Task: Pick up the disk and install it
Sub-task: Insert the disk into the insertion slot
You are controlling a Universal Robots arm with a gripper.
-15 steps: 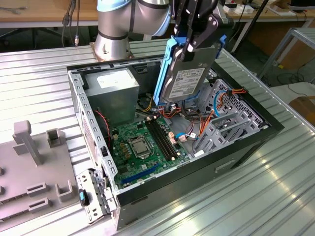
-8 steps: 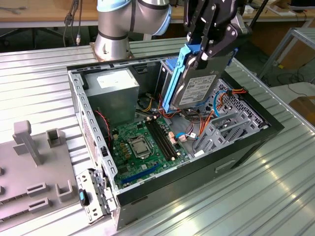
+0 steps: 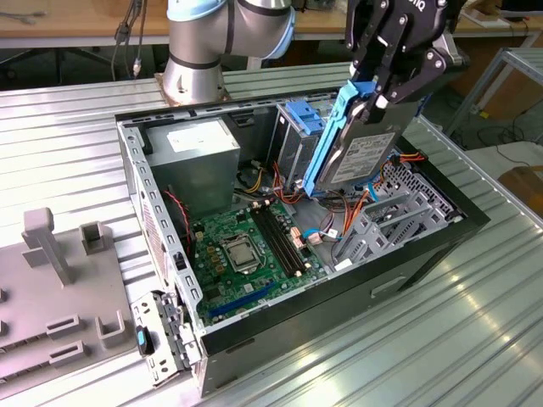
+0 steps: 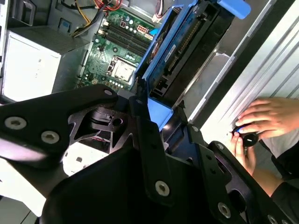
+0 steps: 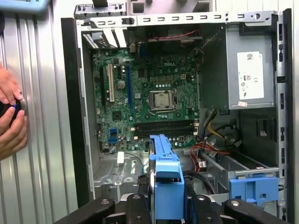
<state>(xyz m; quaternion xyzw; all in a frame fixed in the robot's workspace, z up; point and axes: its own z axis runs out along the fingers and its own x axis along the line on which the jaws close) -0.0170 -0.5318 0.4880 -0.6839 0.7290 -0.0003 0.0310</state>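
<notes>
Bench of ribbed metal (image 3: 475,322) carries an open computer case (image 3: 339,292) lying on its side near the middle, with the arm's base (image 3: 193,72) fixed at the bench edge behind it. Inside the case, a grey power supply (image 3: 199,157) sits at the end nearest that base, and a green motherboard (image 3: 246,246) covers the floor beside it. The disk (image 3: 361,157), grey metal in a blue carrier, hangs tilted over the case's drive-bay end, its lower end close to the cables and clear of the bench. The pincer (image 3: 382,93) is clenched on the disk's upper end. In the second wrist view a person's hands (image 4: 266,119) hold a small black device off to the side of the case.
</notes>
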